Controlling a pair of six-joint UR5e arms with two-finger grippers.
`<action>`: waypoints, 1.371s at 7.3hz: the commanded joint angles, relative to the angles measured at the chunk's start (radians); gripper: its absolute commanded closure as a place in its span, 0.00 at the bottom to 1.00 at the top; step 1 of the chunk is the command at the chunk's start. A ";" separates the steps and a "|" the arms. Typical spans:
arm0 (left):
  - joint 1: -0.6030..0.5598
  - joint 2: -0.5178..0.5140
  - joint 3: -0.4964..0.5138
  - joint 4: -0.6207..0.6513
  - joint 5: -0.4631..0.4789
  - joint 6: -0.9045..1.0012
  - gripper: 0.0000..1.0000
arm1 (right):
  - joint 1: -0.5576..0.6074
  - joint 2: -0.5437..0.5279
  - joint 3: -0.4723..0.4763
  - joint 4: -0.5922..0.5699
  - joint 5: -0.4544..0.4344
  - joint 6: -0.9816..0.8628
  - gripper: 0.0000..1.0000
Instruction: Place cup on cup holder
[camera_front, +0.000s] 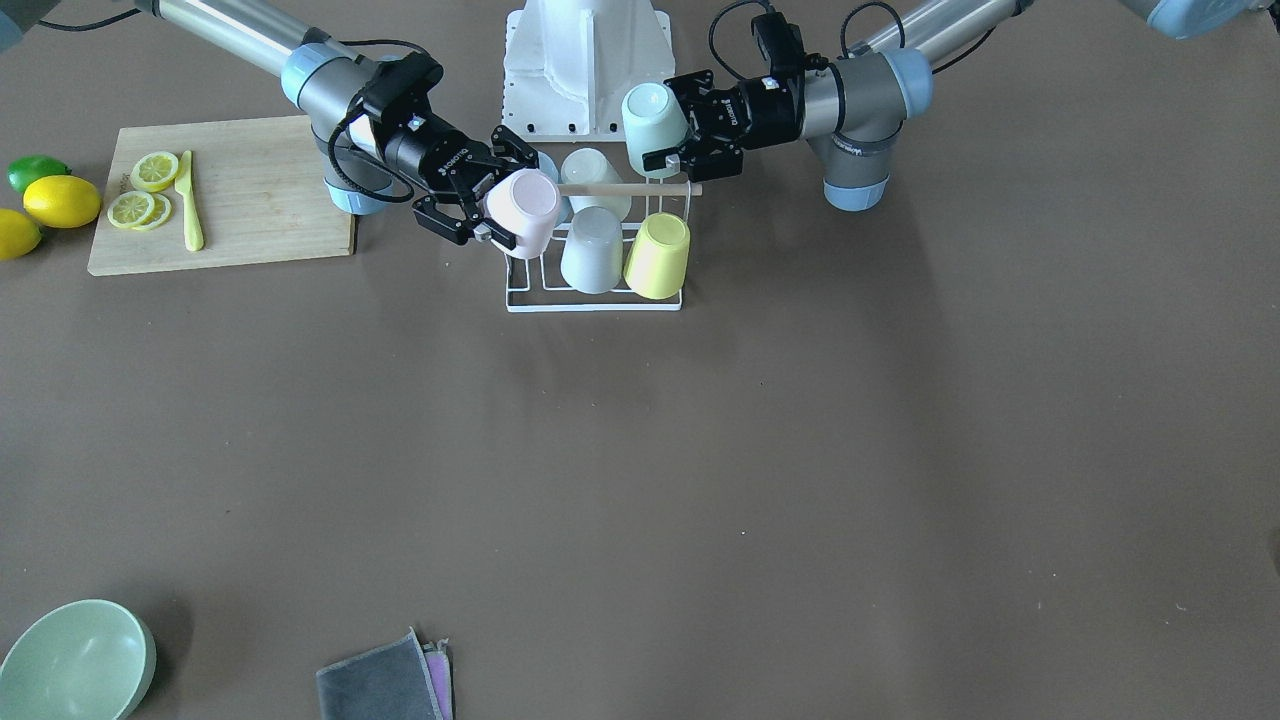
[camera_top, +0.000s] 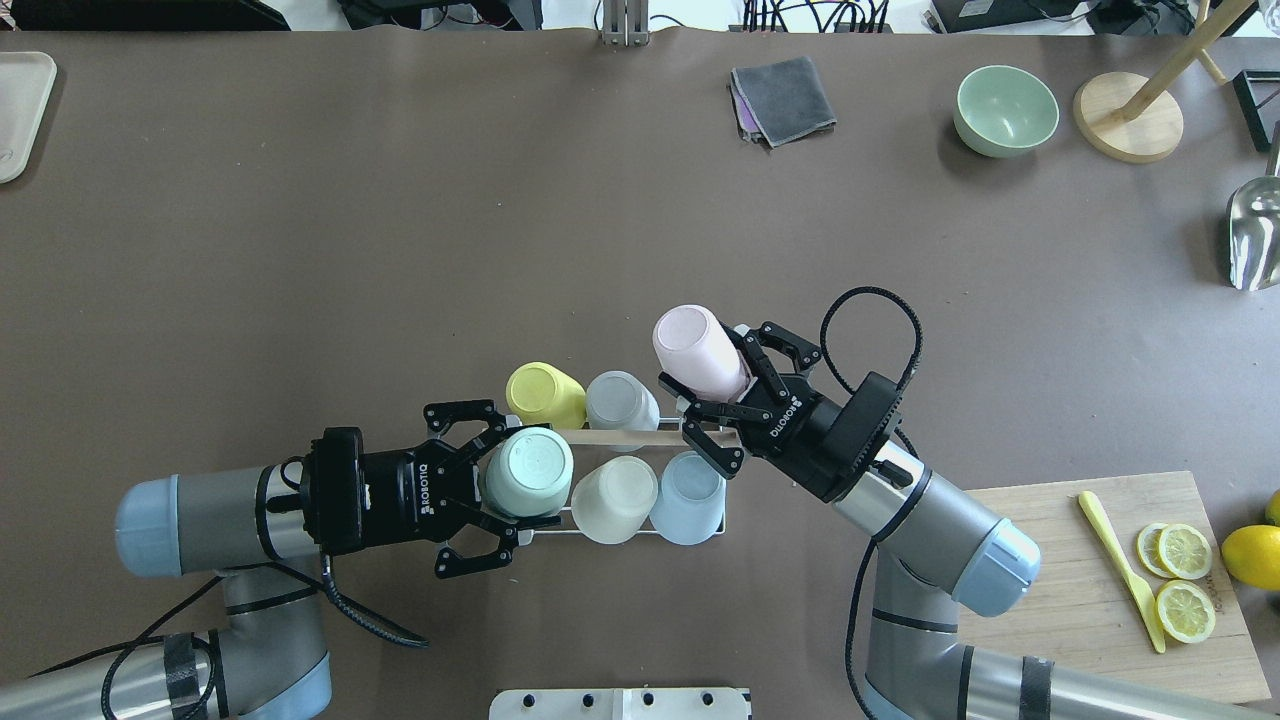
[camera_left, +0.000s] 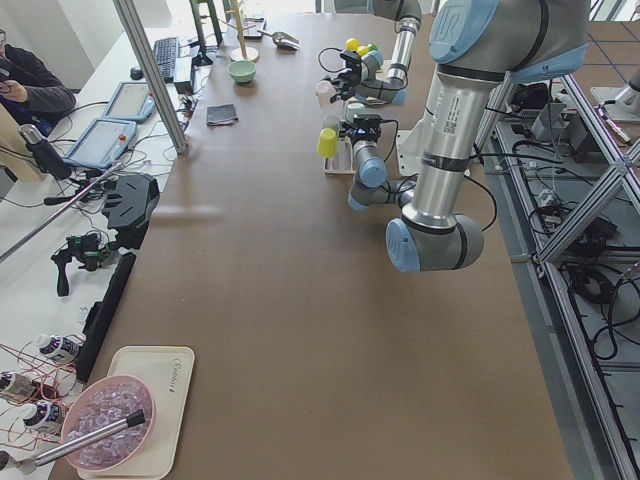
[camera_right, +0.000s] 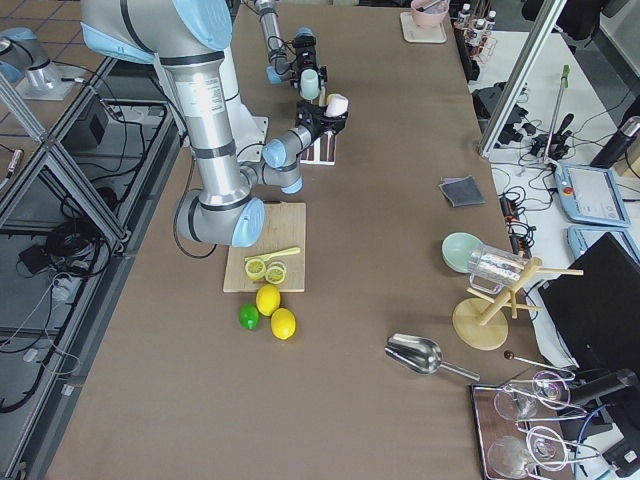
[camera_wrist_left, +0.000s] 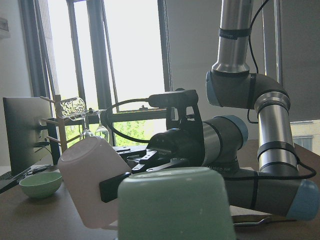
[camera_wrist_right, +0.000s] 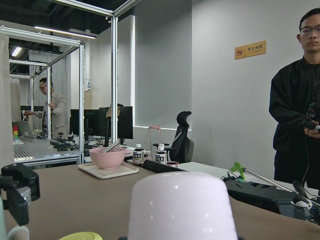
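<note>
The cup holder (camera_top: 722, 520), a white wire rack with a wooden rod (camera_top: 640, 437) across its top, stands near the robot base; it also shows in the front view (camera_front: 595, 297). Upside down on it are a yellow cup (camera_top: 545, 395), a grey cup (camera_top: 621, 400), a cream cup (camera_top: 613, 498) and a light blue cup (camera_top: 688, 495). My left gripper (camera_top: 510, 478) is opening around a mint green cup (camera_top: 527, 472) (camera_front: 653, 115), bottom up over the rack's left rear corner. My right gripper (camera_top: 712, 372) is shut on a pink cup (camera_top: 697, 352) (camera_front: 525, 208), tilted over the rack's right front corner.
A wooden cutting board (camera_top: 1060, 560) with lemon slices and a yellow knife (camera_top: 1120, 565) lies right of the right arm, with lemons (camera_front: 62, 200) beyond it. A green bowl (camera_top: 1005, 110), a grey cloth (camera_top: 783, 98) and a wooden stand (camera_top: 1128, 115) sit at the far edge.
</note>
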 joint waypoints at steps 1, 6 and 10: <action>0.000 -0.001 -0.002 0.000 0.000 0.002 0.01 | -0.003 0.002 -0.001 -0.001 -0.001 -0.001 0.36; -0.002 0.004 -0.010 0.000 0.002 0.000 0.01 | -0.007 -0.001 0.005 -0.001 -0.002 0.002 0.00; -0.098 0.111 -0.288 0.379 0.000 -0.009 0.01 | 0.011 -0.036 0.058 -0.004 0.004 0.010 0.00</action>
